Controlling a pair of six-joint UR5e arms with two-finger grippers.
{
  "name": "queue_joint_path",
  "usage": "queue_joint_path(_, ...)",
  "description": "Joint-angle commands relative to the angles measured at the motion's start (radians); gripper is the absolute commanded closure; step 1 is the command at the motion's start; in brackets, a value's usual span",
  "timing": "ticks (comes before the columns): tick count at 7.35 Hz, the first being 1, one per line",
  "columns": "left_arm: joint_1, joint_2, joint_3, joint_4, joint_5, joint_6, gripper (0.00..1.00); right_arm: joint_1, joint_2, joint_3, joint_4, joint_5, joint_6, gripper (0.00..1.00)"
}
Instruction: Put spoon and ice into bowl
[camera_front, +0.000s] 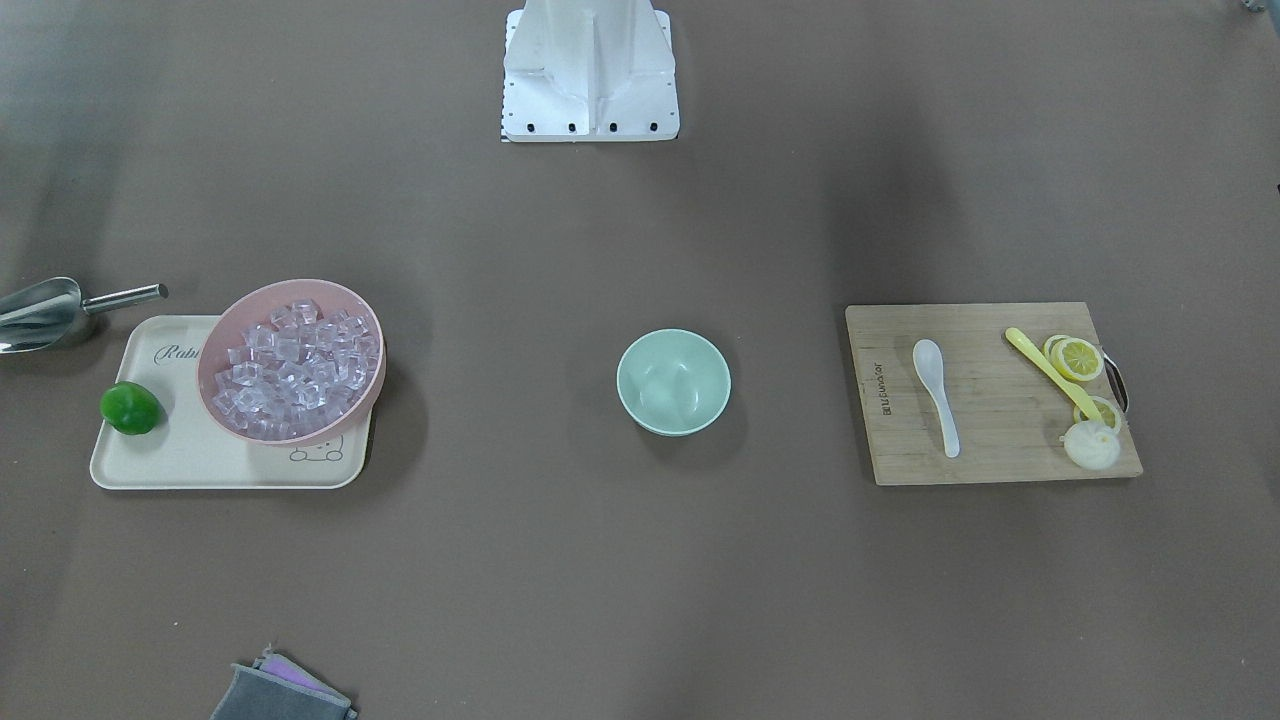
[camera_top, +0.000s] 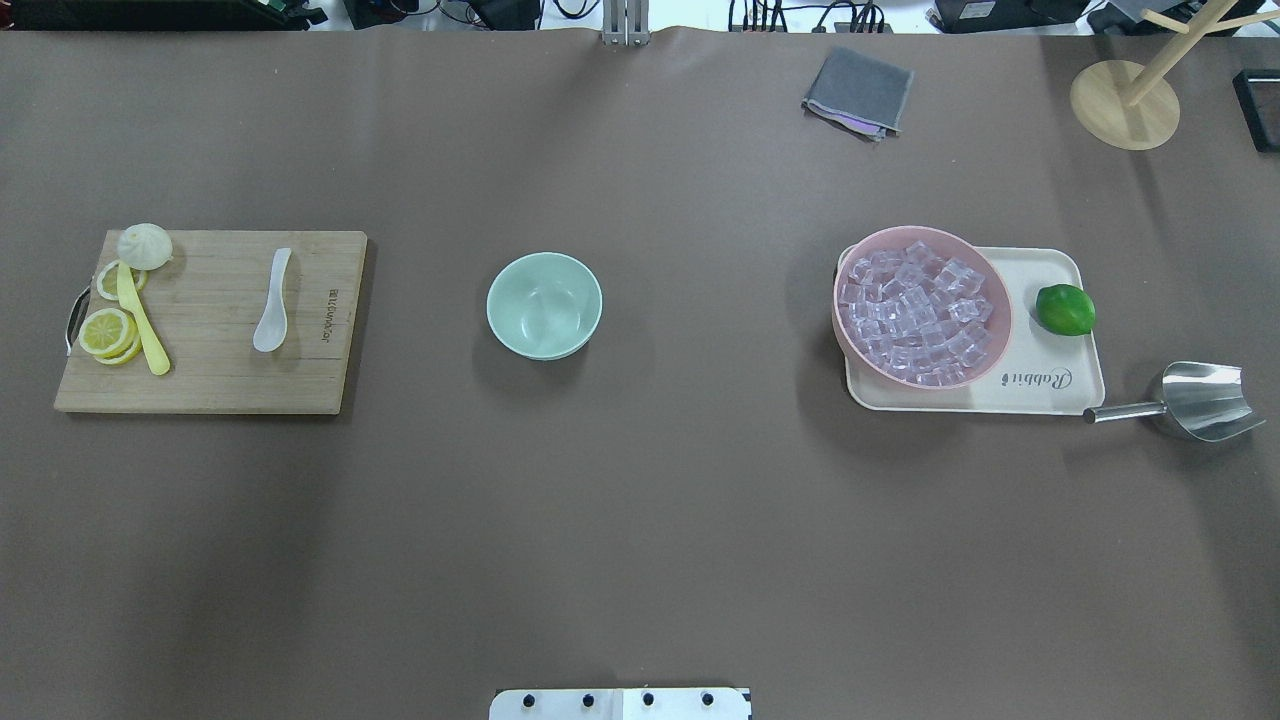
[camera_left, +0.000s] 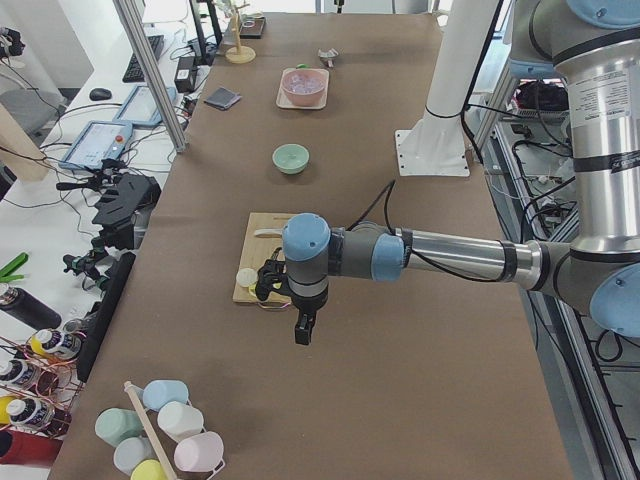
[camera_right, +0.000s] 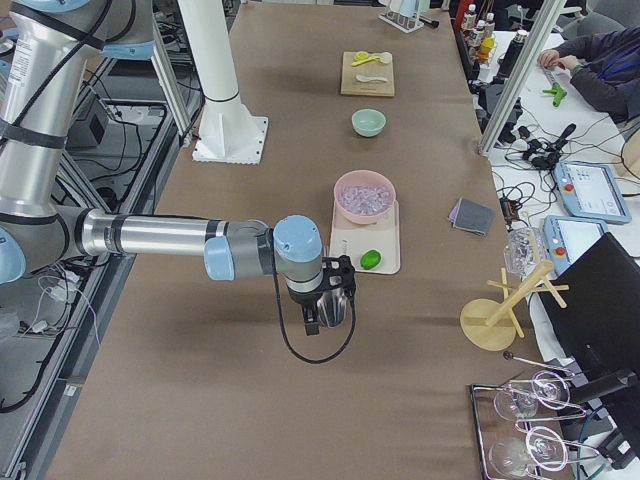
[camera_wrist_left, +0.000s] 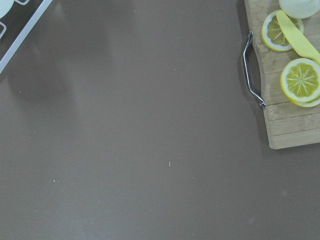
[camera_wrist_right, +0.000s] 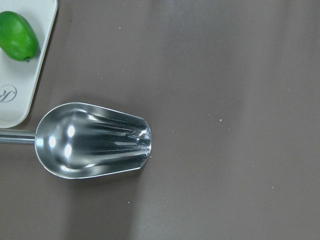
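The white spoon (camera_top: 273, 300) lies on a wooden cutting board (camera_top: 210, 380) at the left; it also shows in the front view (camera_front: 936, 393). The mint-green bowl (camera_top: 544, 305) stands mid-table, nothing visible in it. Many clear ice cubes (camera_top: 920, 310) fill a pink bowl (camera_top: 850, 335) on a cream tray (camera_top: 1040, 390) at the right. My left gripper (camera_left: 298, 330) shows only in the exterior left view, above bare table past the board's handle end. My right gripper (camera_right: 312, 322) shows in the exterior right view, above the metal scoop. I cannot tell whether either is open or shut.
A yellow knife (camera_top: 140, 320), lemon slices (camera_top: 108, 332) and a white bun (camera_top: 145, 246) lie on the board. A lime (camera_top: 1065, 309) sits on the tray, a metal scoop (camera_top: 1195, 400) beside it. A grey cloth (camera_top: 858, 92) and wooden stand (camera_top: 1123, 105) are at the far edge.
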Motion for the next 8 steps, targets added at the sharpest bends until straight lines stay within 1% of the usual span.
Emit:
queue_joint_path(1, -0.001, -0.011, -0.010, 0.001, 0.000, -0.002, 0.02, 0.000, -0.010, -0.041, 0.139, 0.005, 0.003, 0.00)
queue_joint_path(3, -0.005, -0.016, -0.029, -0.006, -0.002, 0.000, 0.02, 0.000, -0.008, -0.081, 0.355, 0.007, 0.011, 0.00)
queue_joint_path(4, -0.005, -0.034, -0.029, -0.034, -0.002, 0.000, 0.02, 0.000, -0.005, -0.079, 0.417, 0.007, 0.034, 0.00)
queue_joint_path(5, -0.005, -0.036, -0.026, -0.116, -0.002, -0.003, 0.02, 0.000, 0.004, -0.070, 0.422, 0.007, 0.065, 0.00)
queue_joint_path(7, -0.003, -0.051, 0.012, -0.399, 0.000, -0.005, 0.02, 0.000, 0.022, -0.021, 0.422, -0.001, 0.069, 0.01)
queue_joint_path(8, -0.003, -0.074, 0.049, -0.432, -0.008, -0.006, 0.02, -0.001, 0.071, -0.006, 0.422, 0.002, 0.073, 0.02)
